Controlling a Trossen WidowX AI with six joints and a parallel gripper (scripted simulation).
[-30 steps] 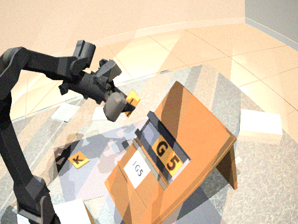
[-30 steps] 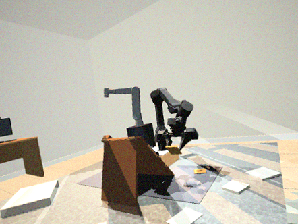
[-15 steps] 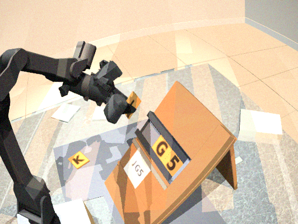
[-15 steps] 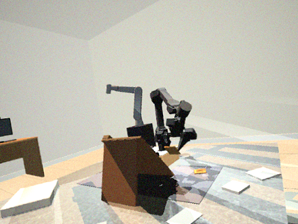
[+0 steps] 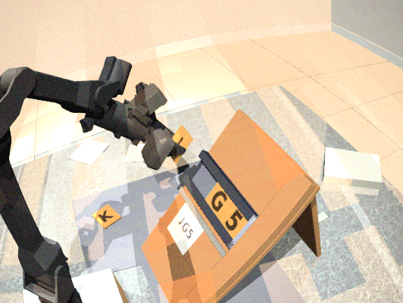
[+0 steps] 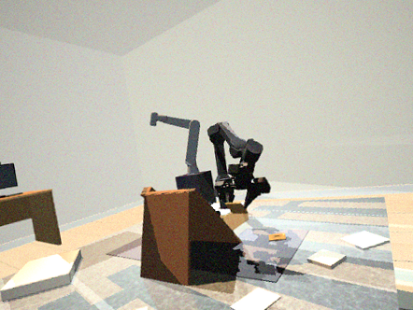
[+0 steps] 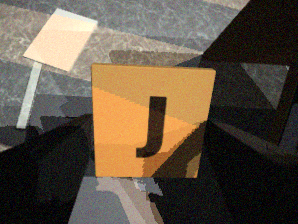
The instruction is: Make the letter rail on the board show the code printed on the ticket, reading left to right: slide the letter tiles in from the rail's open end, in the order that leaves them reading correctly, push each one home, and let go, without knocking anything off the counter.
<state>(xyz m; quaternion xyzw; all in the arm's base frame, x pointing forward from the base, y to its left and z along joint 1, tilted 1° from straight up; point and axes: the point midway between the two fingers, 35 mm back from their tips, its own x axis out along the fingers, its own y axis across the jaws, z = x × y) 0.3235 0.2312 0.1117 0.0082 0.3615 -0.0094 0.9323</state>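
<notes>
Though partly covered from above by the dark jaws (image 5: 179, 154) (image 6: 236, 203), reads plainly as a J tile (image 5: 182, 138) (image 6: 236, 207) (image 7: 150, 122) up close: flat, square, orange, pinched between partly spread jaws, outside the rail (image 5: 228, 189), near its upper end. In the exterior view, can't see the rail behind the wood-toned, slanted board (image 5: 261, 151) (image 6: 170, 232). Find the G tile (image 5: 217, 201) and 5 tile (image 5: 235, 223) seated inside; on the white ticket (image 5: 185, 229), make out G5 after a blurry first character. See the K tile (image 5: 107, 216) (image 6: 277, 236) lying flat on the dusky mat (image 5: 126, 242) (image 6: 269, 273).
</notes>
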